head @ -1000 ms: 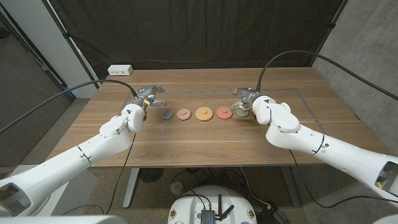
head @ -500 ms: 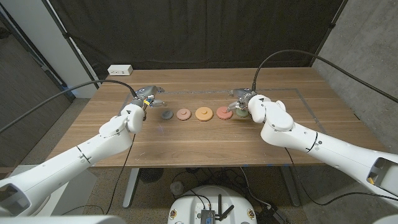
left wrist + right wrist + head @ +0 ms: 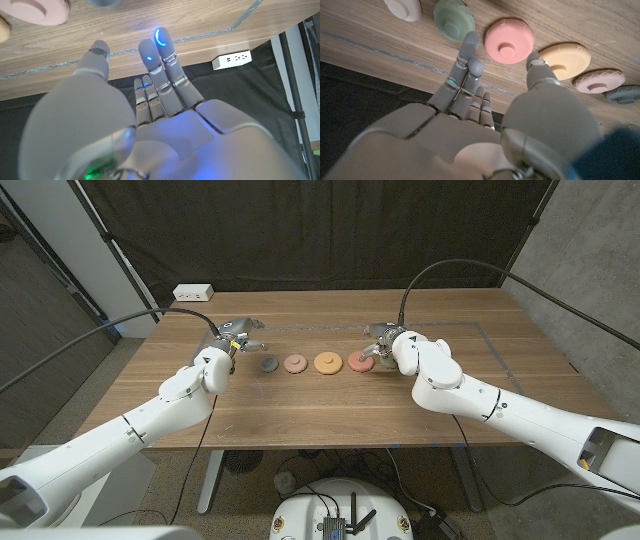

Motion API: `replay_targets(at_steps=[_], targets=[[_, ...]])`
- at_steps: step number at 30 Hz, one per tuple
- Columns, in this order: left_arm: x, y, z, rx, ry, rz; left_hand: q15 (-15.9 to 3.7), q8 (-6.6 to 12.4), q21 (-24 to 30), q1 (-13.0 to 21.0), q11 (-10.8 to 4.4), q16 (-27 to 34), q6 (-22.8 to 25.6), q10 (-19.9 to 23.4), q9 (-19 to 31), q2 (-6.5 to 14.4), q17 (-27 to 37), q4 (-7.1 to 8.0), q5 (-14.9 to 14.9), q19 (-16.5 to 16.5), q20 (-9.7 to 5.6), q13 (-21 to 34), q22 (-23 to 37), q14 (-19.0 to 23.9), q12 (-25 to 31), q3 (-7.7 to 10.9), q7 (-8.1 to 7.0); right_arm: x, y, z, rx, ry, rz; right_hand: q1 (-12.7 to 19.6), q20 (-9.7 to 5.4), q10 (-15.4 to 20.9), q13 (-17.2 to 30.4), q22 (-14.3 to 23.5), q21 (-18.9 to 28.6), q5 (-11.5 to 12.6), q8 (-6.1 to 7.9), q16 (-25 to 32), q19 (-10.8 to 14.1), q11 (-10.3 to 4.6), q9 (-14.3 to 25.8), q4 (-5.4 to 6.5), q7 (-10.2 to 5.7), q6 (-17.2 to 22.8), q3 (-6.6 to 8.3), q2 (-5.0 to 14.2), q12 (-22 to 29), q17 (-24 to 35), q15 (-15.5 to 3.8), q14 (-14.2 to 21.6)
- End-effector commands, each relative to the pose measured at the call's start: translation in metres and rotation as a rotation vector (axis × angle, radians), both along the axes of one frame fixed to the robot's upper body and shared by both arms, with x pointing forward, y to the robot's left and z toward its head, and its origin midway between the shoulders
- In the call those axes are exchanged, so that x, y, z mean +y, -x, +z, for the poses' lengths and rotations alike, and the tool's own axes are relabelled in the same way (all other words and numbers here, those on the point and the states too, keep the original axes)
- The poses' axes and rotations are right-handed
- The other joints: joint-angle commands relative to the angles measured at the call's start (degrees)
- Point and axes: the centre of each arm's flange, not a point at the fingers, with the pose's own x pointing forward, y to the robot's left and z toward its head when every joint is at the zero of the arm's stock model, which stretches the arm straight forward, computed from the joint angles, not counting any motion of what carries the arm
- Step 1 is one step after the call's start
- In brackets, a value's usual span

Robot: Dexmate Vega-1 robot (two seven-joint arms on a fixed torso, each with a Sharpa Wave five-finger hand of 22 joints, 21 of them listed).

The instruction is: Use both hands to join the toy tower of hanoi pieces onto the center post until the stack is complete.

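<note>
We reach our empty, fingers-apart right hand (image 3: 470,95) toward the pink disc (image 3: 509,40) mid-table; next, grasp it. Left hand (image 3: 150,95) also empty, fingers apart.

discs (image 3: 326,362) in a row mid-table (image 3: 300,415) | hands at row ends

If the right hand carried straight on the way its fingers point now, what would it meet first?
Most likely the red disc: the right hand has its fingers spread either side of it, with the green disc just beside. Depth is unclear, so contact cannot be judged.
</note>
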Motion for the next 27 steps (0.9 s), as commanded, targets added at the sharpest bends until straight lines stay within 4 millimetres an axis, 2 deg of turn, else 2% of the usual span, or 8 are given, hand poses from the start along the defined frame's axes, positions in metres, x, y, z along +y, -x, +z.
replay_targets(at_steps=[1, 27], targets=[[0.001, 0.002, -0.001, -0.001, 0.004, 0.003, -3.27, -0.12, 0.42, 0.04, -0.06, 0.45, 0.14, 0.34, 0.06, 0.46, 0.05, -0.06, 0.48, -0.26, -5.95, 0.26, 0.02, -0.23, -0.18, -0.19, 0.19, 0.009, -0.005, -0.001, 0.012, 0.027, -0.015, 0.37, -5.93, -0.14, 0.04, -0.22, 0.54, -0.15, 0.24, -0.13, -0.4, 0.13, -0.01, 0.08, 0.07, -0.02, -0.36, 0.32, 0.14, -0.4, -7.28, -0.28], [0.002, 0.002, -0.006, 0.001, 0.019, -0.004, -3.27, -0.25, 1.53, 0.05, -0.15, 1.02, 0.25, 0.58, 0.08, 0.77, -0.29, -0.08, 0.62, -0.53, -5.95, 0.45, -0.84, -0.45, -0.36, -0.51, 0.26, 0.023, -0.013, -0.001, 0.046, 0.065, -0.039, 0.64, -5.98, -0.12, 0.07, -2.15, 3.03, 0.11, 0.33, 0.95, -1.33, 0.08, -0.24, 0.17, 0.04, -0.63, -1.82, 0.95, 0.32, -1.1, -7.27, -0.06]])
